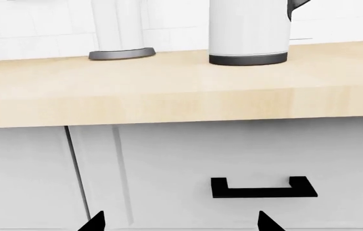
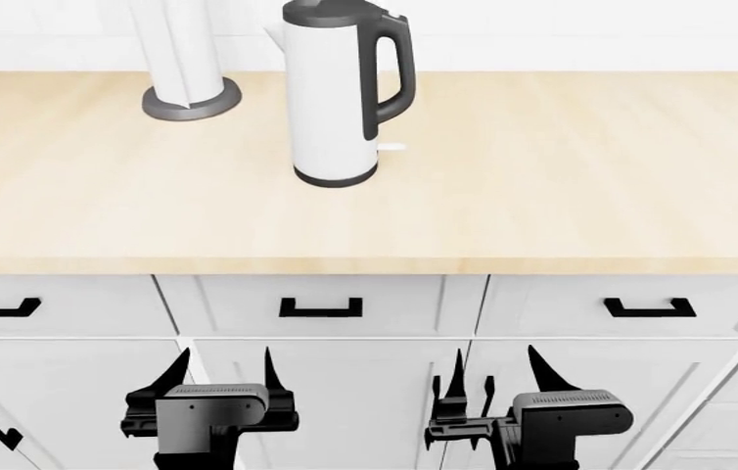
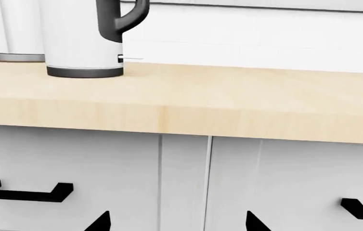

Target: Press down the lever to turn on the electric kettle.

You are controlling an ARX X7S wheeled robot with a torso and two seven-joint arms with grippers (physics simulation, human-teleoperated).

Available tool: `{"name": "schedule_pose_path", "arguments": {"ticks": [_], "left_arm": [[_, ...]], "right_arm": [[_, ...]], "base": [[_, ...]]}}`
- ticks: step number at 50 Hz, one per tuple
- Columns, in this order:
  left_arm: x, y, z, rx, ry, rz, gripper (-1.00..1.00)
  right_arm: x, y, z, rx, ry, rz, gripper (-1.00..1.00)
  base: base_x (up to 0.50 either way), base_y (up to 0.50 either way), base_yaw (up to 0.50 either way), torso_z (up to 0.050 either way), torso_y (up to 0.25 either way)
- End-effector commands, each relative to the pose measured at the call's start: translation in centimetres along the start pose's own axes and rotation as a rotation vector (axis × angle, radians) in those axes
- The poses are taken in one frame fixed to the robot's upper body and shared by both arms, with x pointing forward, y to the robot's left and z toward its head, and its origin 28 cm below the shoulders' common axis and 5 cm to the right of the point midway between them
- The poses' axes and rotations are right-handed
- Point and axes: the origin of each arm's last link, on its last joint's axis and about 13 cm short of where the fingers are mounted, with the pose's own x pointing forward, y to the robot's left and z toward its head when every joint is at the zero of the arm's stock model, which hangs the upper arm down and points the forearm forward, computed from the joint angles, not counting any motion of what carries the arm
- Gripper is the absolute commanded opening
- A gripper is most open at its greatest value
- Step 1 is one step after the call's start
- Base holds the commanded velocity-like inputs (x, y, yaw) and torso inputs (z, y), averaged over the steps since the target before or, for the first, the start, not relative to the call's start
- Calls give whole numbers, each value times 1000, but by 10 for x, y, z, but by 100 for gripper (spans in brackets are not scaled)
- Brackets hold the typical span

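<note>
The left gripper (image 2: pixel 227 372) has its dark, pointed fingers (image 2: pixel 176 373) spread apart with nothing between them; it hangs low, in front of the white cabinet fronts, below the near edge of the desk (image 2: pixel 539 196). The right gripper (image 2: pixel 496 372) sits level with it to the right, its own black tapering fingers (image 2: pixel 547 368) likewise spread and empty. Both are well apart from anything on the desk.

Above them runs a row of flat white drawer fronts, each with a squared black bar handle (image 2: pixel 321 308). The desk is a thick slab of pale, matte wood with a faint grain and a straight near edge.

The electric kettle (image 2: pixel 330 108) stands upright just left of the middle of the desk: a tall, smooth white cylinder with a dark grey lid, a dark base ring and a big dark grey loop handle on its right side. The lever (image 2: pixel 391 148) is a small thin white tab sticking out sideways, low on the body just under the handle's foot and above the desk.

Just left of the kettle and a little farther back stands a white column (image 2: pixel 176 44) on a round grey disc foot. Behind it all is a white tiled wall.
</note>
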Motion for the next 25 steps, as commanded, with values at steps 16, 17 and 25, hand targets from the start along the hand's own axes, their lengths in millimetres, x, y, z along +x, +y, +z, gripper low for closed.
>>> {"name": "schedule_pose_path", "arguments": {"ticks": [16,17,25], "left_arm": [[-25,12,70,110,-115,94,100],[-26,13,76,118,-129,100,100],[-22,18,103,175,-157,128,100]], "right_arm": [[-5,-7,78,93,-164,32,100],[-4,-7,85,105,-178,31,100],[5,-6,114,157,-241,5,100]], "base": [[0,0,0,20,0],[0,0,0,0,0],[0,0,0,0,0]]}}
